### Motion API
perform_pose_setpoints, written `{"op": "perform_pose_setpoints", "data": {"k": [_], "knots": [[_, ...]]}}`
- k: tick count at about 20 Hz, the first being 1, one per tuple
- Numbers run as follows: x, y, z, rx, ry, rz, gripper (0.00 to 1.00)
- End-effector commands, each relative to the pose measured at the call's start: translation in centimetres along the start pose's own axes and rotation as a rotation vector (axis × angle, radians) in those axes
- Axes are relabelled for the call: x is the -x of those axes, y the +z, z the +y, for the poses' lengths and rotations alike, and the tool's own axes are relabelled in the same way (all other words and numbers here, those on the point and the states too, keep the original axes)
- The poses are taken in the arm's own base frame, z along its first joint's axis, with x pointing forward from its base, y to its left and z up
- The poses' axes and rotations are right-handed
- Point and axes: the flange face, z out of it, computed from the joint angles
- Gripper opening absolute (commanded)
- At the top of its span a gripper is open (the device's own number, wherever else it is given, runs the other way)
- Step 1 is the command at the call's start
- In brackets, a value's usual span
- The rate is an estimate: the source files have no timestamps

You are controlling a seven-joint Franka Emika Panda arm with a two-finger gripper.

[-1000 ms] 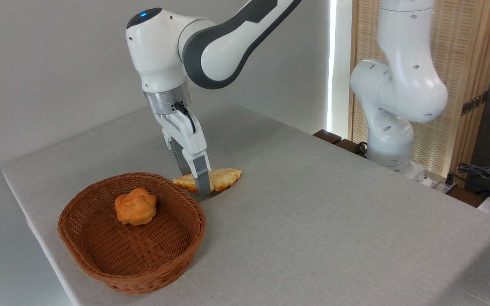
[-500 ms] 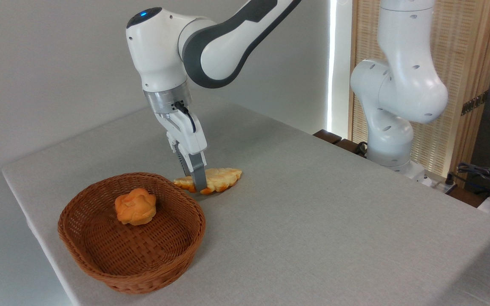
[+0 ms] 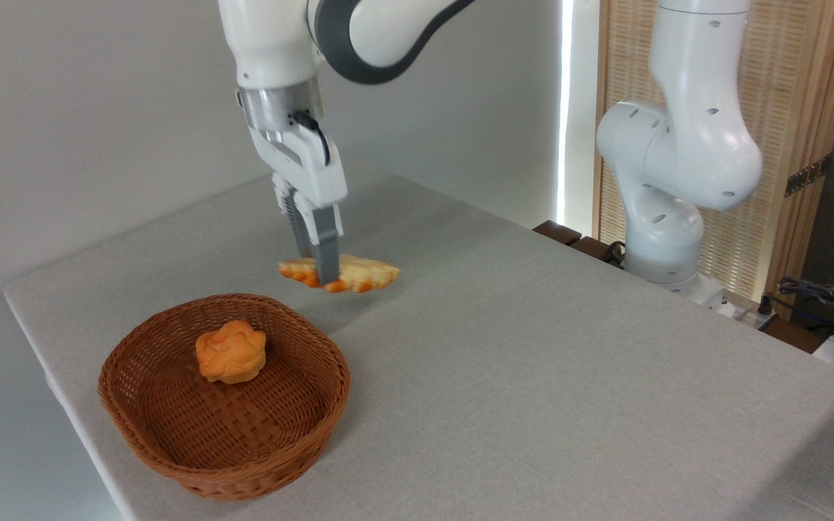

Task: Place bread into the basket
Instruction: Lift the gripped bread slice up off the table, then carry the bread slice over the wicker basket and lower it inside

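Note:
The bread (image 3: 363, 272), a flat leaf-shaped pastry with golden scalloped edges, hangs in the air above the table, just behind the basket's far right rim. My gripper (image 3: 321, 275) is shut on it near its left half, fingers pointing down. The basket (image 3: 171, 434), round and of reddish-brown wicker, sits at the table's front left corner. The held bread is above and to the right of it, not over its inside.
A small knobbly orange bun (image 3: 231, 352) lies inside the basket toward its back. The grey table (image 3: 533, 376) stretches to the right. My arm's white base (image 3: 667, 217) stands at the table's far right edge, with cables (image 3: 822, 297) beyond it.
The gripper closed on the bread and lifted it off the table, rising and shifting slightly left. The basket and the bun stayed put.

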Motion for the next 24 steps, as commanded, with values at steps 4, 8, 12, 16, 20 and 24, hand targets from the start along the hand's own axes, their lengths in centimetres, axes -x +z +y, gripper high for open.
{"op": "perform_pose_setpoints", "data": {"k": [4, 8, 12, 16, 20, 24], "knots": [[-1.3, -3.7, -6.0, -0.075, -0.116, 0.24, 0.62], [-1.5, -3.5, -9.6, -0.098, -0.185, 0.323, 1.0], [-2.2, -2.2, -10.6, -0.116, -0.194, 0.346, 1.0], [-2.6, -1.0, -10.8, -0.117, -0.189, 0.336, 1.0], [-2.7, -0.6, -11.0, -0.119, -0.19, 0.339, 1.0], [-2.7, -0.7, -11.0, -0.119, -0.19, 0.339, 1.0]]}}
